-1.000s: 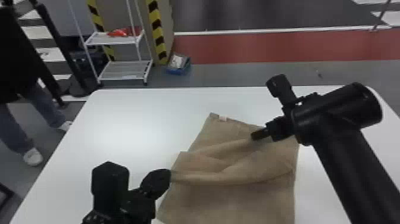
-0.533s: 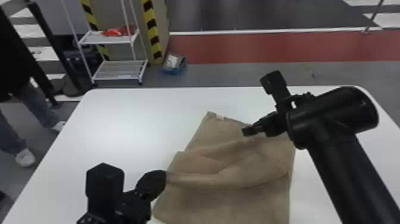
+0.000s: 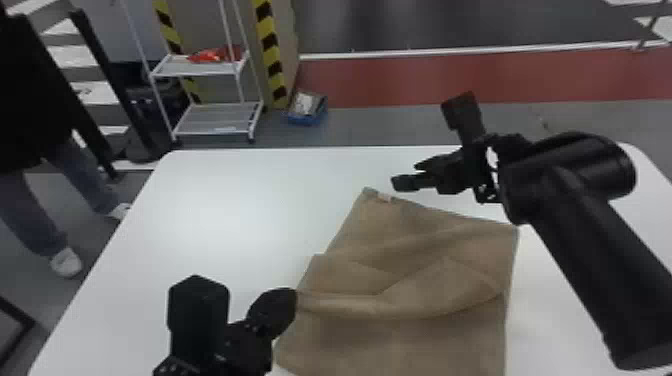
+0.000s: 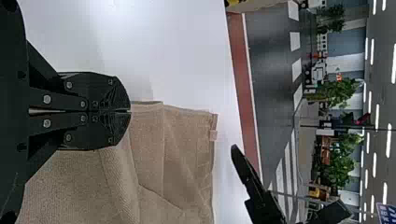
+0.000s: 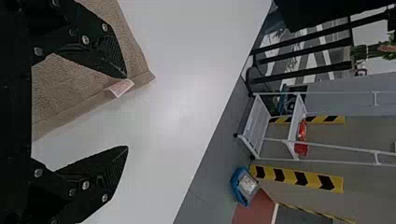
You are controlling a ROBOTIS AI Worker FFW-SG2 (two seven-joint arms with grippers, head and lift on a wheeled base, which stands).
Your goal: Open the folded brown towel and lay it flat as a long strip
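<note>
Head view: a white table (image 3: 225, 215) carries the brown towel (image 3: 430, 280), rumpled, right of centre towards the near edge. Left gripper (image 3: 289, 303), closed, pinches its left edge; right gripper (image 3: 406, 175), part open, empty, is near its far-left corner (1 pale label (image 3: 384, 198) there).

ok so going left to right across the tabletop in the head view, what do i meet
left gripper → brown towel → thick black link of the right arm
</note>
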